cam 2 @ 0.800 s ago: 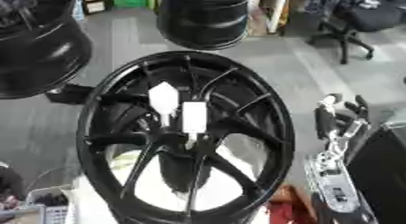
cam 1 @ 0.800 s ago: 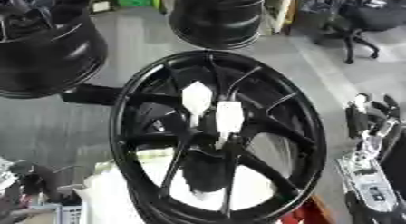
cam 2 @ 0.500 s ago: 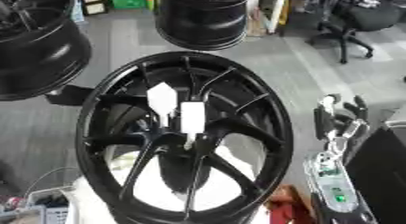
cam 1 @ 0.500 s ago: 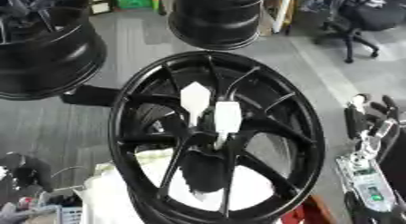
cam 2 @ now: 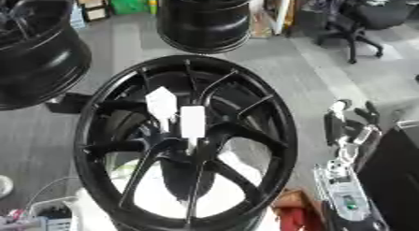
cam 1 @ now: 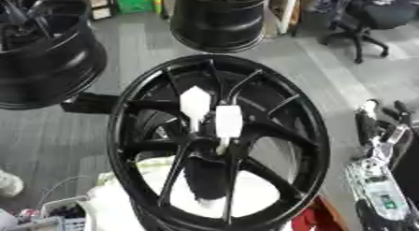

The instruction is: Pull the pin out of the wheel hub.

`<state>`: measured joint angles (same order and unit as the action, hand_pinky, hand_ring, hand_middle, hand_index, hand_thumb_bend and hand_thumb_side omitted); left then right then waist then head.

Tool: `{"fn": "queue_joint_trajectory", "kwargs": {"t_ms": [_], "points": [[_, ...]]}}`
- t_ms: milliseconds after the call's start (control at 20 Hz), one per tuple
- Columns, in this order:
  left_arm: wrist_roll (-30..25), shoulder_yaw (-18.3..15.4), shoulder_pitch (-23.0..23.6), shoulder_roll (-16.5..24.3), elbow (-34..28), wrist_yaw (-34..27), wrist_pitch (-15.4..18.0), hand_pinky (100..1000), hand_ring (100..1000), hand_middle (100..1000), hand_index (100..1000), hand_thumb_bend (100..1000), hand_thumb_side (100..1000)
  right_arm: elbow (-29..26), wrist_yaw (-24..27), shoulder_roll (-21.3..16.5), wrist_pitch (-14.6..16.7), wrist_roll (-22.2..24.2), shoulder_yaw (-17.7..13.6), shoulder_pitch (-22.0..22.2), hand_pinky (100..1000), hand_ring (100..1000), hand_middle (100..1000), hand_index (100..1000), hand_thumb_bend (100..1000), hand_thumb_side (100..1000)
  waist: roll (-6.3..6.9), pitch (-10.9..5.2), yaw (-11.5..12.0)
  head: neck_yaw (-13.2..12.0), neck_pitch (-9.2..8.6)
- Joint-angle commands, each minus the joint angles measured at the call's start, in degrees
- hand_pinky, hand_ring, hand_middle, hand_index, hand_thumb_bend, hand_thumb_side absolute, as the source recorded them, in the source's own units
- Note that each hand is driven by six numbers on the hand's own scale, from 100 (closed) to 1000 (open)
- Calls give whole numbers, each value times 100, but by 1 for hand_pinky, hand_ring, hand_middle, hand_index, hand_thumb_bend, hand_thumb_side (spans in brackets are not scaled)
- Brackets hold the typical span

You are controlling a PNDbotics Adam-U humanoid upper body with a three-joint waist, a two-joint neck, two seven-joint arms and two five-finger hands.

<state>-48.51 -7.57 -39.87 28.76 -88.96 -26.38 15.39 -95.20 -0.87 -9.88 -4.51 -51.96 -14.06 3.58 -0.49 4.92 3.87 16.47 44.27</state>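
A black spoked wheel hub (cam 1: 270,108) stands tilted in the middle of both views. Two white flat-headed pins stick out near its centre: one pin (cam 1: 195,103) on the left and another pin (cam 1: 228,121) just right of it, their thin stems running down into the hub's middle. My right hand (cam 1: 378,125) shows at the right edge, fingers up and relaxed, apart from the rim and holding nothing. My left hand is in neither view.
Two more black rims stand behind: one rim (cam 1: 45,52) at the far left, one rim (cam 1: 217,19) at the top centre. An office chair (cam 2: 360,19) is at the back right. White cloth (cam 1: 114,202) and cables lie under the hub. Grey floor stretches to the right.
The hub, the pins and my right hand stand as before. A dark shape at the lower left edge no longer shows.
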Motion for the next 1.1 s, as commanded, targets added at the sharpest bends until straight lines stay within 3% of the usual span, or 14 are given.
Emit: {"fn": "queue_joint_trajectory", "kwargs": {"t_ms": [50,300,400,650,900,1100], "points": [[-188,515,-591,744,459,-384,1045,588,511,543,705,100,254,-46,-45,-184,32,-1,19,-17,564,573,710,869,100,430,33,-80,-23,-11,-15],[-341,1686,-1642,1049,1293,-66,2941,621,521,594,750,100,248,-34,-68,-259,18,-1,49,22,564,572,710,869,100,429,117,-141,-89,-28,-15],[-345,2102,-2005,939,1565,246,3470,638,531,626,771,100,259,-33,-75,-286,13,-1,46,42,564,572,710,869,100,429,153,-164,-111,-31,-15],[-346,2984,-2697,347,1769,1013,3653,665,532,679,793,100,283,-25,-88,-341,12,-1,57,72,564,573,711,869,100,429,222,-213,-145,-7,-15],[-346,3742,-2980,-198,1734,2047,3658,677,534,727,821,100,310,-19,-101,-367,21,-1,69,78,565,573,711,869,100,430,275,-236,-186,-41,-15],[-346,4212,-3003,-435,1589,2929,3658,680,544,755,852,217,356,-8,-96,-367,40,-1,92,65,565,574,711,869,100,431,290,-230,-223,-72,-15]]}}
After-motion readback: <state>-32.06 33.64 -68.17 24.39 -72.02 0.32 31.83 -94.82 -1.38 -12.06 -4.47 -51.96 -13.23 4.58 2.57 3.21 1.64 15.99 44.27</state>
